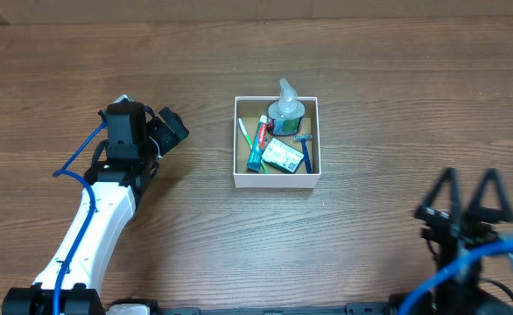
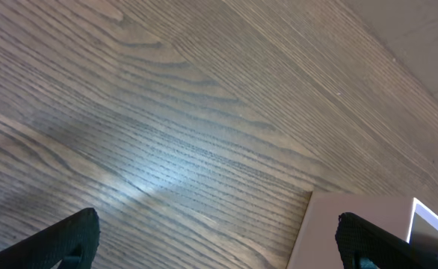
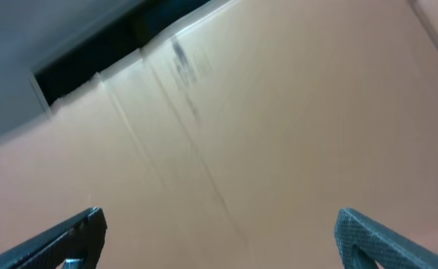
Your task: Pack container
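The container (image 1: pixel 275 181), a small square white box with a brown bottom, sits mid-table. Inside lie a red and green toothpaste tube (image 1: pixel 259 144), a green toothbrush (image 1: pixel 246 136), a green packet (image 1: pixel 284 155), a blue razor (image 1: pixel 306 149) and a clear pump bottle. My left gripper (image 1: pixel 171 128) is open and empty, left of the box. In the left wrist view its fingertips (image 2: pixel 219 235) straddle bare wood, with the box's corner (image 2: pixel 357 217) at the lower right. My right gripper (image 1: pixel 468 194) is open and empty at the front right, pointing up; its wrist view (image 3: pixel 219 232) shows only a tan wall.
The wooden table (image 1: pixel 397 79) has nothing else lying on it. A tan cardboard wall (image 3: pixel 279 112) fills the right wrist view, with a dark gap (image 3: pixel 92 52) at its upper left. Blue cables (image 1: pixel 77 157) run along both arms.
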